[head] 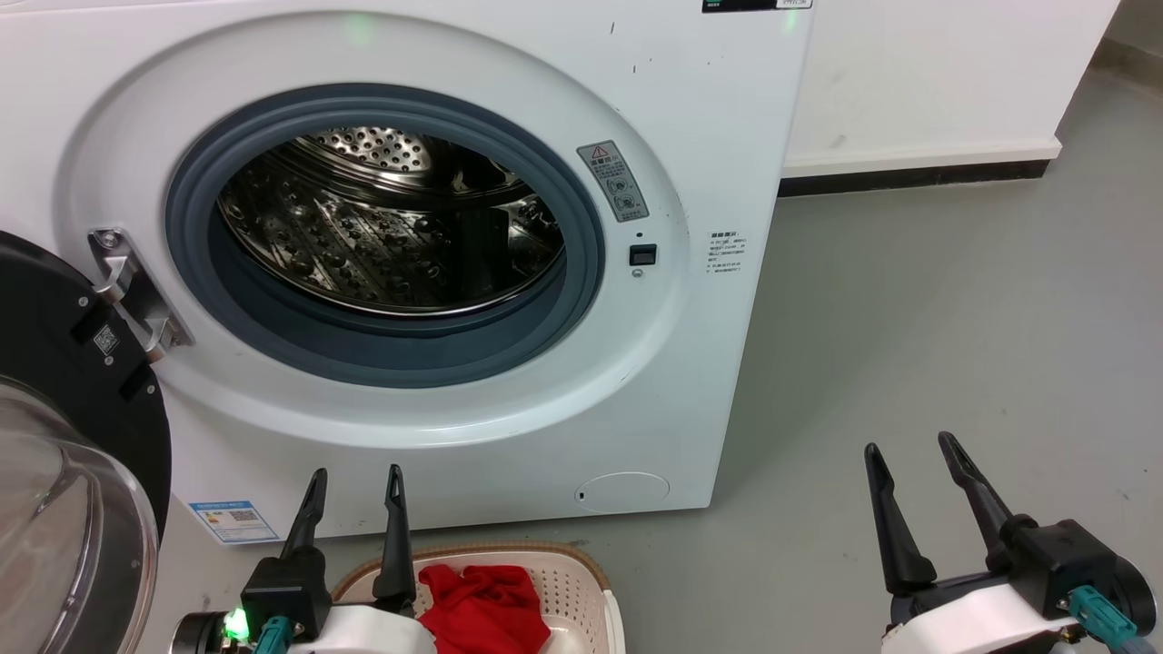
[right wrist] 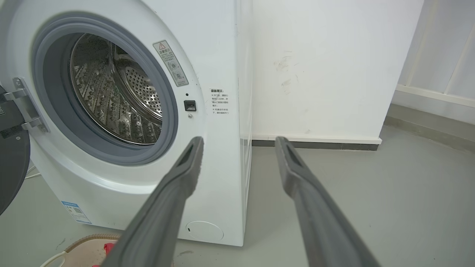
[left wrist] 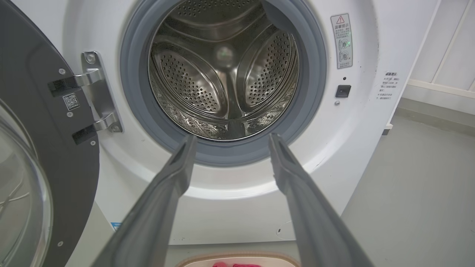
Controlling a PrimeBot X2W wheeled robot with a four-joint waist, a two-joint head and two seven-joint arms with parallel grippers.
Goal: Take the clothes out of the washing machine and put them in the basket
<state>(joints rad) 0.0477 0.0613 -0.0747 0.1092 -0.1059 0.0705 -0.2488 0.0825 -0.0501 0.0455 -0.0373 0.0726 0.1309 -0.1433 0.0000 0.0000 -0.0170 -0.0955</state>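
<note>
The white washing machine (head: 690, 118) stands with its round door (head: 64, 436) swung open to the left. Its steel drum (head: 382, 236) looks bare, with no fabric in sight. Red clothes (head: 482, 604) lie in the cream basket (head: 581, 581) on the floor in front of the machine. My left gripper (head: 356, 486) is open, just above the basket's left side, fingers pointing at the machine. My right gripper (head: 909, 454) is open over the grey floor, right of the machine. In the left wrist view the drum (left wrist: 222, 74) sits beyond my open fingers (left wrist: 174, 178).
The open door's glass bowl (head: 54, 545) bulges out at the lower left. A white wall (head: 927, 82) with a dark skirting runs behind the machine on the right. Grey floor (head: 954, 318) stretches to the right of the machine.
</note>
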